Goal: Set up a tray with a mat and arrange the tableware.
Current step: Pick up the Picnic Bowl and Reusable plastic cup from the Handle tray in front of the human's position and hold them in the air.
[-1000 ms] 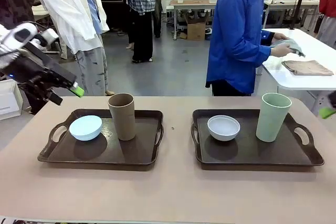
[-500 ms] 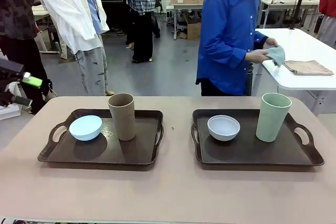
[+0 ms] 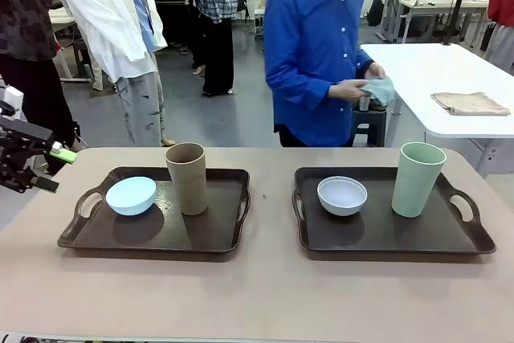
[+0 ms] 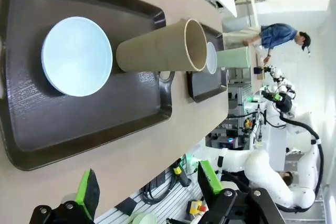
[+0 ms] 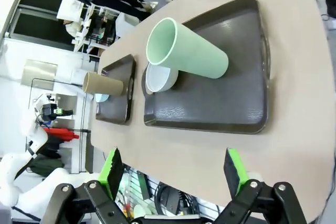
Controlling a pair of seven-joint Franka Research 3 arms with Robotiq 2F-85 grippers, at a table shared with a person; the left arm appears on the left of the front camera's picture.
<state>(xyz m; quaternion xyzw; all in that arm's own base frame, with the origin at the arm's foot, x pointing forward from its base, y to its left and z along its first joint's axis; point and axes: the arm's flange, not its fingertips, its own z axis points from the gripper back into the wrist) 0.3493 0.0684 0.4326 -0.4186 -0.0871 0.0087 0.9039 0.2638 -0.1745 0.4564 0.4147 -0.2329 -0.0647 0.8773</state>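
Two dark brown trays lie side by side on the table. The left tray [image 3: 152, 234] carries a pale blue bowl [image 3: 131, 195] and a tan-brown tumbler [image 3: 186, 178]. On the right tray [image 3: 377, 234] stand a white bowl [image 3: 342, 195] and a pale green tumbler [image 3: 418, 179]. My left gripper [image 3: 53, 169] hangs open off the table's left edge, well clear of the left tray [image 4: 105, 124]. The right wrist view looks down on the green tumbler [image 5: 189, 51] and its tray [image 5: 220, 108], with my right gripper [image 5: 174, 169] open and high above them. A person in blue holds a folded pale teal mat [image 3: 377, 89] behind the table.
A white side table [image 3: 418, 78] at the back right bears a folded tan cloth [image 3: 470, 103]. Bare tabletop [image 3: 257, 295] runs along the near edge and between the trays. Other people stand farther back on the left.
My left arm drew back to the table's left edge. The green fingertip at the right edge went out of view. The person turned from the side table towards this table, carrying the teal mat.
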